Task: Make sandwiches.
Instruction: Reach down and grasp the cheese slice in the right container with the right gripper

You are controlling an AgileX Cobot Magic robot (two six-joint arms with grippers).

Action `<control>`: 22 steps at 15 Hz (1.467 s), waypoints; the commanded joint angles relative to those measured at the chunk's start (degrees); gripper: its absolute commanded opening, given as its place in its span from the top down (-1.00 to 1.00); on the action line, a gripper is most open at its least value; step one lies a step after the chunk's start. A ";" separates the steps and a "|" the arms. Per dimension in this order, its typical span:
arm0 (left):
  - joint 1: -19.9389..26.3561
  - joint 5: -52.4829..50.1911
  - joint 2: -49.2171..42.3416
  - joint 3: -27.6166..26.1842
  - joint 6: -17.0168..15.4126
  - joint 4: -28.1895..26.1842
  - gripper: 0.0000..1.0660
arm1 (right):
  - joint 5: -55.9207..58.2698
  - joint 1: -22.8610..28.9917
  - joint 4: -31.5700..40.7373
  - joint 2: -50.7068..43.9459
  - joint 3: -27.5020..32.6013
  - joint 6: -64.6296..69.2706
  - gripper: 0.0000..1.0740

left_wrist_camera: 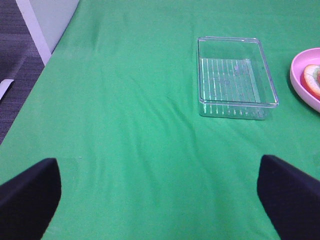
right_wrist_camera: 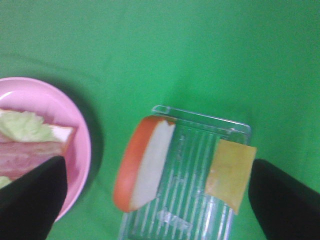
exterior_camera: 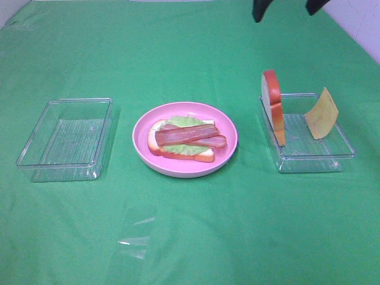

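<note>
On the pink plate [exterior_camera: 225, 127] lies a partly built sandwich: a white bread slice [exterior_camera: 155, 140], a lettuce leaf [exterior_camera: 187, 122] and bacon strips [exterior_camera: 191, 135] on top. A second bread slice [exterior_camera: 273, 110] stands on edge in the right tray [exterior_camera: 314, 157], with a yellow cheese square [exterior_camera: 322, 114] leaning on the tray's far side. My right gripper [exterior_camera: 286, 7] hangs open high above the far end of that tray; in its wrist view the bread slice [right_wrist_camera: 145, 165] and cheese [right_wrist_camera: 230, 172] lie between its fingertips [right_wrist_camera: 30, 200]. My left gripper [left_wrist_camera: 160, 200] is open over bare cloth.
An empty clear tray [exterior_camera: 65, 133] sits left of the plate; the left wrist view shows this tray [left_wrist_camera: 235, 77] and the plate's rim [left_wrist_camera: 300, 75]. Green cloth covers the table. The table's left edge and the floor [left_wrist_camera: 15, 60] show beyond it.
</note>
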 commanded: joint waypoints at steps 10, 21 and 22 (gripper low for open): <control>0.06 -0.57 -1.09 0.06 0.17 -0.29 -0.89 | 1.32 -14.09 2.06 -0.11 8.59 -1.60 -0.80; 0.06 -0.57 -1.09 0.06 0.17 -0.29 -0.89 | -14.09 -14.09 3.90 7.91 22.75 -1.60 -0.71; 0.06 -0.57 -1.09 0.06 0.17 -0.29 -0.89 | -14.44 -14.09 3.90 8.08 22.75 -1.60 -0.63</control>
